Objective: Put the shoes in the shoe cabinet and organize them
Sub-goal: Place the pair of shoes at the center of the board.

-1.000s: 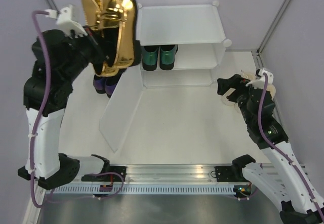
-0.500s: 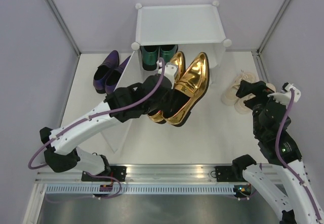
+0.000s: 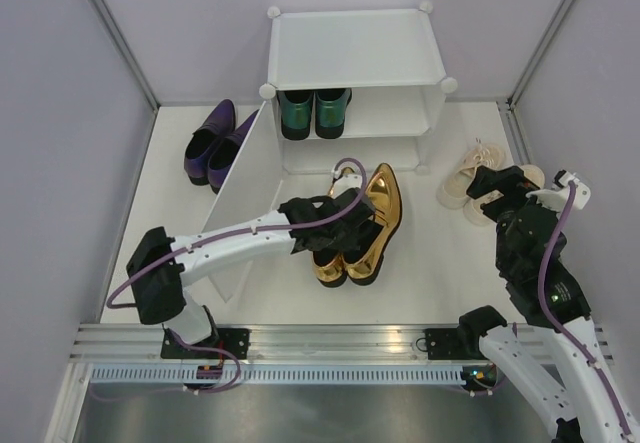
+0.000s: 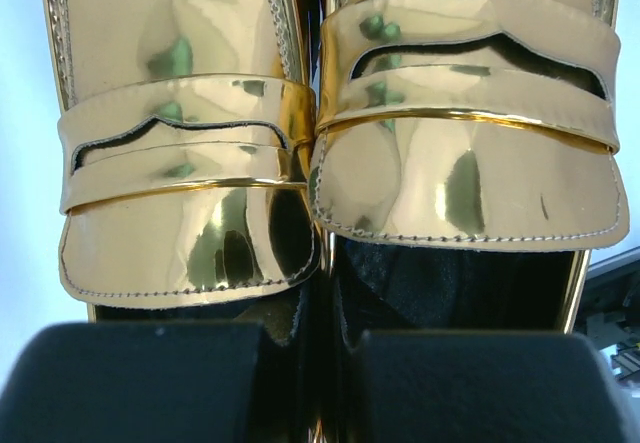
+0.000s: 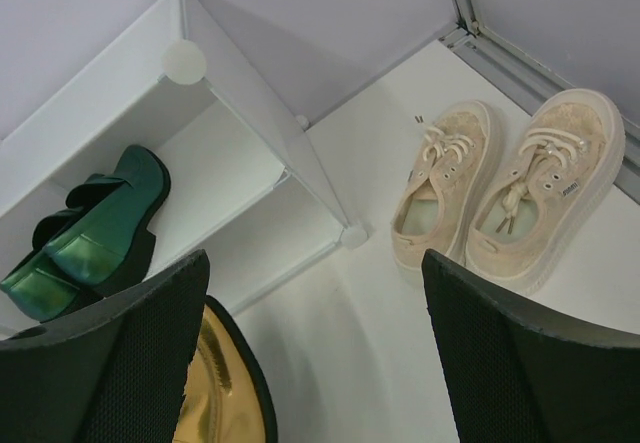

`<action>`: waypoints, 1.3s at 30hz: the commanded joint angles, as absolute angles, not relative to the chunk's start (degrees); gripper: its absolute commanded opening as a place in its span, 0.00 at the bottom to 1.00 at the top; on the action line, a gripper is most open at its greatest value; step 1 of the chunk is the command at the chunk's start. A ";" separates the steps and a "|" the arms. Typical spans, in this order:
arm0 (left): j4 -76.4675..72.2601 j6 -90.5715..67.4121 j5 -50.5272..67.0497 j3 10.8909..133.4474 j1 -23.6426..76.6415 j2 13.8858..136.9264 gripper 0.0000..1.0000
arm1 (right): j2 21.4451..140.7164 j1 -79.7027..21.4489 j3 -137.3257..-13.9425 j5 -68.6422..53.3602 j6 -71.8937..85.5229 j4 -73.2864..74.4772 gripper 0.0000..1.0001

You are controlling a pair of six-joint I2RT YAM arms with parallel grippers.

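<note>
Left gripper (image 3: 345,225) is closed on the gold loafers (image 3: 384,201), pinching both shoes together near the middle. The left wrist view shows its two black fingers (image 4: 140,383) pressed close at the bottom of the frame, with the two gold vamps side by side above them. The pair sits low in front of the cabinet (image 3: 355,48), toes toward it. I cannot tell whether the soles touch the table (image 3: 440,253).

Right gripper (image 3: 495,188) hangs spread wide and holds nothing. It is well above the level of the sneakers (image 3: 468,175), which lie on the table to the right of the cabinet, near the right wall. From the right wrist I see both sneakers (image 5: 500,193) between and beyond the fingers (image 5: 130,363), laces up and toes pointing away.

Green loafers (image 3: 315,111) stand on the shelf under the cabinet's top panel, at its left side, heels outward. Purple shoes (image 3: 210,143) lie on the table left of the cabinet, beyond the door (image 3: 245,193), which is swung open toward the arms.
</note>
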State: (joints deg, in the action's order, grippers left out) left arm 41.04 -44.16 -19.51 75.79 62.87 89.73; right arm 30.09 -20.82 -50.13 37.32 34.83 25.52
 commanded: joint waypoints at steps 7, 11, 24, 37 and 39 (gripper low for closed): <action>27.42 -49.57 -10.99 79.71 65.39 98.60 0.02 | 31.46 -20.74 -48.61 34.98 35.33 25.31 0.90; 27.25 -45.64 -9.84 82.35 68.45 101.68 0.06 | 31.03 -20.74 -47.81 34.89 35.42 24.96 0.90; 28.21 -40.17 -9.31 82.18 70.14 98.98 0.71 | 31.11 -20.83 -48.16 35.42 35.42 26.36 0.91; 36.56 -20.50 -32.85 87.27 70.05 75.69 0.87 | 44.09 -20.74 -48.51 2.14 25.67 27.15 0.82; 35.26 -14.00 -39.79 87.63 69.96 71.73 0.89 | 46.57 -20.92 -48.43 -5.52 23.56 28.64 0.80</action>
